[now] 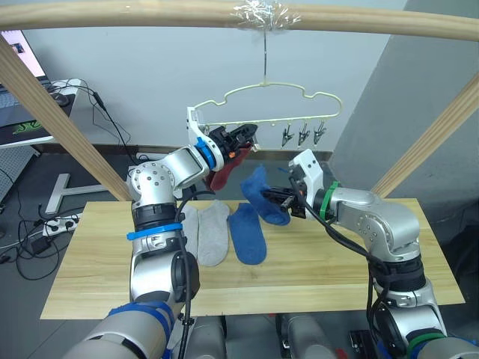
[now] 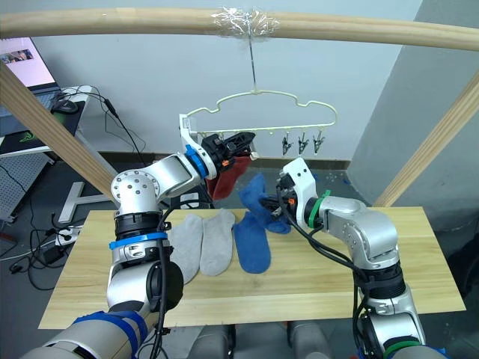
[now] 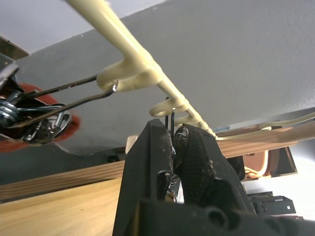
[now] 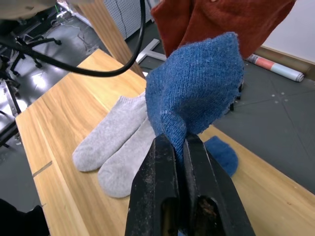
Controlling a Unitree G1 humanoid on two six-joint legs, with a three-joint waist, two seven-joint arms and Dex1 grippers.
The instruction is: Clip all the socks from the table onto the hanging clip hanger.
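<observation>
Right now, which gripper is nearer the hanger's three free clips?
Left. The left gripper is up at the clip hanger bar, just beside the free clips; the right gripper holds a blue sock below them.

Hanger [image 1: 284, 93]: pale yellow-green wire, with small grey metal clips [image 1: 303, 134] on its bottom bar. Red sock [image 1: 224, 170]: rust red, plain knit, no pattern. Blue sock [image 4: 197, 88], held: mid blue, plain knit. Second blue sock [image 1: 248, 233], on the desk: same blue, unpatterned. Two grey socks [image 1: 211, 230]: light grey, plain. Desk [image 1: 97, 277]: light wood planks, visible grain. Left gripper [image 3: 172, 162]: black fingers, with a blue band behind it on the wrist. Right gripper [image 4: 179, 162]: black fingers, green band on its wrist. Frame poles [image 1: 67, 127]: pale wood.
</observation>
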